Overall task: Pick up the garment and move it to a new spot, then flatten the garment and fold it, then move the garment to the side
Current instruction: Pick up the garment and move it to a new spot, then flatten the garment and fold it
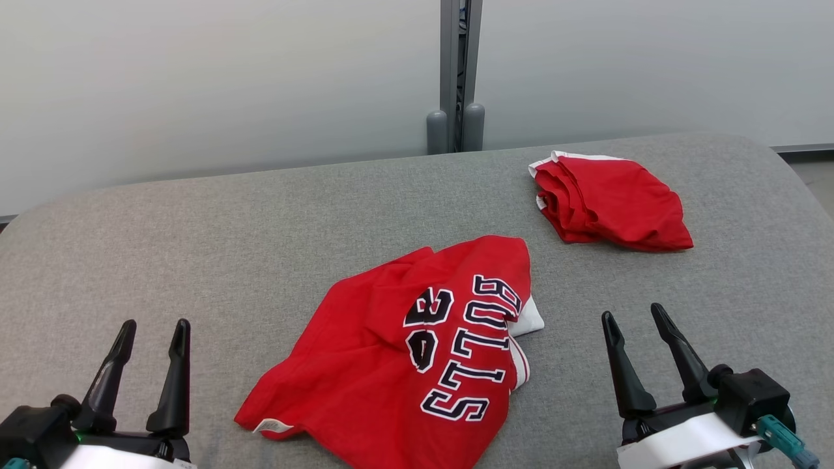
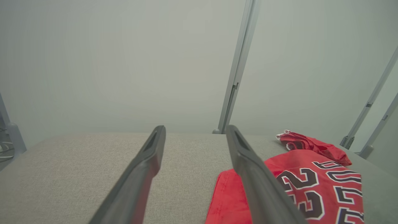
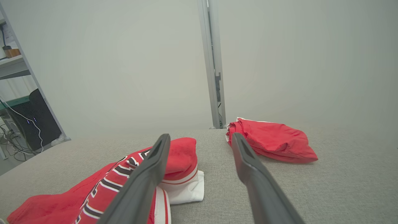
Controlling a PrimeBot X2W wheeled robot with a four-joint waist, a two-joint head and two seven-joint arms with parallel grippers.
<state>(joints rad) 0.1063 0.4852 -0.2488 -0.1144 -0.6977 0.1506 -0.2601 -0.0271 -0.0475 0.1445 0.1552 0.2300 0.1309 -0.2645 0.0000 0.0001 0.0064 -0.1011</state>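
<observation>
At the near edge of the grey upholstered surface [image 1: 260,228], towards its near left corner, the left gripper [image 1: 156,324] hangs above the fabric with its two dark fingers spread wide and nothing between them. Towards the near right corner the right gripper [image 1: 632,311] is held the same way, fingers wide apart and empty, pointing to the far edge. Between the two, around the middle of the near half and apart from both grippers, lies the red jersey [image 1: 391,365], rumpled and partly doubled over itself. It carries dark letters and numerals outlined in white, which read sideways from the head view. A small white label [image 1: 273,426] shows at its near left hem, and white trim with a red stripe [image 1: 524,319] sticks out along its right side. Further back, near the far right corner and well apart from the jersey, a second red garment [image 1: 612,202] sits folded into a compact stack, with a white edge showing at its far left. Beyond the far edge stands a pale wall [image 1: 228,78], split by a grey upright post [image 1: 456,65].
</observation>
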